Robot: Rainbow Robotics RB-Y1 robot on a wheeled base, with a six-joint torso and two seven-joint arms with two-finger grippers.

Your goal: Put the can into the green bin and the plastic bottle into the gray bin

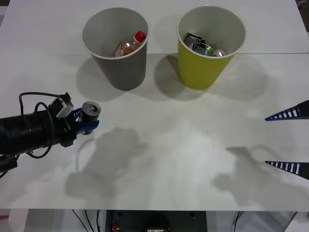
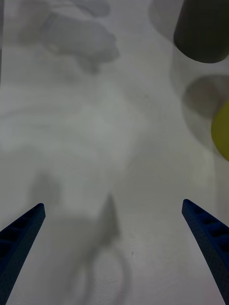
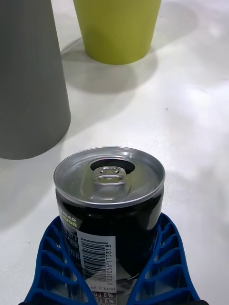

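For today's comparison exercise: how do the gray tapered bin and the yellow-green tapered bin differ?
The gray tapered bin stands on the robot's left; the yellow-green tapered bin stands on the right. The gray bin holds a clear red-capped plastic bottle; the yellow-green bin holds dark cans. The left end effector, gripping a dark silver-topped can, is nearer the gray bin. Both bins are upright, cup-shaped, with white insides.

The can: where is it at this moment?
The can stands upright between the blue fingers of the left gripper, on the left of the front view, just in front of the gray bin.
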